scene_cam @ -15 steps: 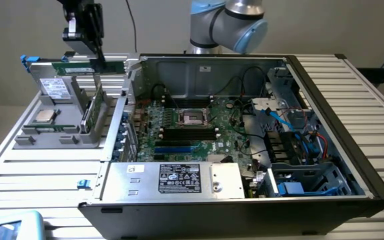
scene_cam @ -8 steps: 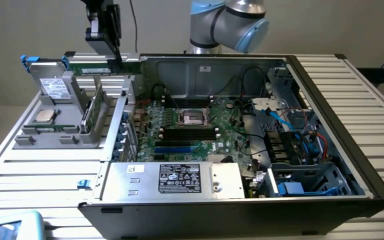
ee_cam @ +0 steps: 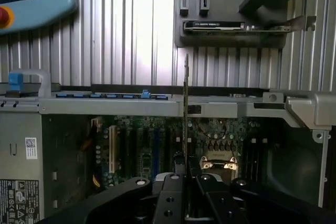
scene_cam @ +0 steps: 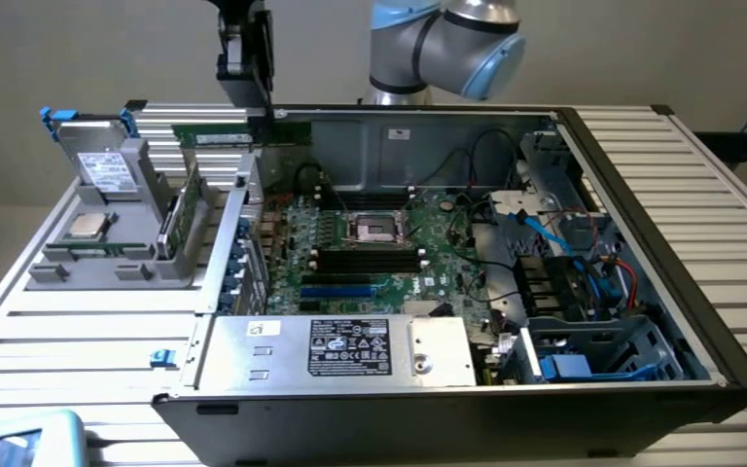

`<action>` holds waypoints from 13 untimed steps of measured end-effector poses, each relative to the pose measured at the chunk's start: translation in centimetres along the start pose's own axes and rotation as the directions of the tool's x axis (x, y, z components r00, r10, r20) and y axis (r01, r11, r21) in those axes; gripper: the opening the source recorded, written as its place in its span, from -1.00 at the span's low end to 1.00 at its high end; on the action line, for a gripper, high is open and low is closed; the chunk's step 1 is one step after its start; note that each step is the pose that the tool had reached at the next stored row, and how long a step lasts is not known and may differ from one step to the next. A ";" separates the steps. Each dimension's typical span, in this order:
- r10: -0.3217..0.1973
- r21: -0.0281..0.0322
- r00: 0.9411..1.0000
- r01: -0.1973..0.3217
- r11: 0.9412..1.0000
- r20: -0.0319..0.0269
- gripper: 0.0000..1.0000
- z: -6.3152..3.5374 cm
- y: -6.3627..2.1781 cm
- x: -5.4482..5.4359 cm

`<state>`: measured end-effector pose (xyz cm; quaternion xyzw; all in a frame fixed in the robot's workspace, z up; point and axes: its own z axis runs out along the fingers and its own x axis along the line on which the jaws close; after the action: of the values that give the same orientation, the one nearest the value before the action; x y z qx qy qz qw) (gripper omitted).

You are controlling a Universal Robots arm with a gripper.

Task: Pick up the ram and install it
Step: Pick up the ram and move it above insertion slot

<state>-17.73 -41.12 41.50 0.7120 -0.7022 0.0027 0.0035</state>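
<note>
Clamping the ram [scene_cam: 225,135] between its fingers, the gripper [scene_cam: 267,115] hangs above the rear left corner of the open computer case [scene_cam: 393,156]. The long green stick is level, over the case's rim and well clear of the motherboard below. In the wrist view the ram [ee_cam: 186,103] appears edge-on as a thin line running out from the gripper [ee_cam: 186,179], whose jaws are closed on both of its faces.

The black memory slots [scene_cam: 369,259] lie on the floor of the case, near its middle and just in front of the processor socket [scene_cam: 376,229]. The stick is therefore high above them and well apart, and the installation is not yet done.

Several things could go wrong from here:

- **Slipping in the grip:** the hold is on a thin board near its middle, so a knock or a fast swing might tilt it between the jaws.
- **Striking the case:** on the way down, a free end could catch the case's rim or the loose cables [scene_cam: 478,209] near the slots.
- **Jamming at the slot:** a stick that arrives skewed or off-centre would likely jam on the slot's edge. Pressing it then could bend the board or strain the socket.

Whether the slot latches stand open cannot be told.
</note>
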 end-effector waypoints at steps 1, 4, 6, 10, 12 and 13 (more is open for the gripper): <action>0.000 0.000 1.000 0.000 1.000 0.000 -0.73 0.01 -0.45 0.0; 0.000 0.000 1.000 0.000 1.000 -0.002 -0.73 0.03 -1.80 0.0; 0.000 0.000 1.000 0.000 1.000 -0.002 -0.73 0.05 -2.69 0.0; 0.000 0.000 1.000 0.000 1.000 -0.002 -0.73 0.11 -4.53 0.1; 0.000 0.000 1.000 0.000 1.000 -0.002 -0.73 0.18 -5.46 0.0; 0.000 0.000 1.000 0.000 1.000 -0.002 -0.73 0.22 -5.91 0.0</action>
<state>-11.81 -41.00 41.26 0.7119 -0.7022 0.0033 0.0042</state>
